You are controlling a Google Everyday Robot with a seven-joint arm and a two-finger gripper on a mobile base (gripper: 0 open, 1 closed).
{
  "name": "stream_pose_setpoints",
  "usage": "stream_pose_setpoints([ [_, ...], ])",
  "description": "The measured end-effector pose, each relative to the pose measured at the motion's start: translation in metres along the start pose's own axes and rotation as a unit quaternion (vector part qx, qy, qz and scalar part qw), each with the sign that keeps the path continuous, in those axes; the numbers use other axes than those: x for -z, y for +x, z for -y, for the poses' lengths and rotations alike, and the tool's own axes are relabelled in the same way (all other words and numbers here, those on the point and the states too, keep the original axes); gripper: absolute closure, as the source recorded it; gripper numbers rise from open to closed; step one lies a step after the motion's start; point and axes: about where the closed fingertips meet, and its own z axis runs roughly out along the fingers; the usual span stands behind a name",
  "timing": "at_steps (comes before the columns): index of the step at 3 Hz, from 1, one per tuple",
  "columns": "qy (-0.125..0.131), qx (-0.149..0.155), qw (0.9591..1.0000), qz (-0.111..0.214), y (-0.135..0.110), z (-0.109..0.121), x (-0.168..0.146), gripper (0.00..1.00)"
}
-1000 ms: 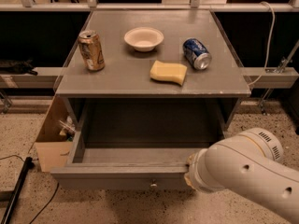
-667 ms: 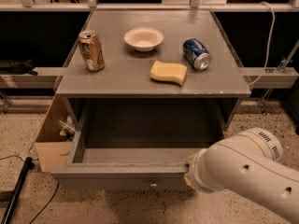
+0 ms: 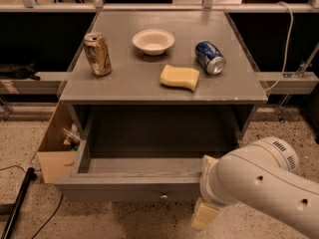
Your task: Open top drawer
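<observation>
Top drawer (image 3: pixel 114 188): standing out from under the surface (image 3: pixel 124 86), toward the camera. Front panel faces the camera, low in the view. Long axis runs left-right, and the tray behind it reaches back under the top. One round knob (image 3: pixel 163 196) at the centre of the front panel. Only this one drawer is in view.

Counts on the surface:
- 2 cans: gold can (image 3: pixel 97 54) upright at left; blue can (image 3: pixel 210 57) lying on its side at right, top end toward the camera.
- 1 white bowl (image 3: pixel 153 41) at the back middle, between the cans.
- 1 yellow sponge (image 3: pixel 179 77) flat, just in front of the blue can and apart from it.

One cardboard box (image 3: pixel 56 156) sits on the floor against the left side of the cabinet, with something small inside that is too unclear to name.

Arm (image 3: pixel 264 188): one thick white link comes in from the lower right corner, angled up-left, its end at the drawer's front right corner. Gripper (image 3: pixel 204 212): beige parts show at the arm's end, just right of the knob and low against the front panel. It is spread wide open, closed on nothing.
</observation>
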Motion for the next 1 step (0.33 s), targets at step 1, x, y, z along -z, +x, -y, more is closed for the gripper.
stream_pose_setpoints([
  [1, 0.000, 0.000, 1.0000, 0.000, 0.0000, 0.0000, 0.0000, 0.00],
])
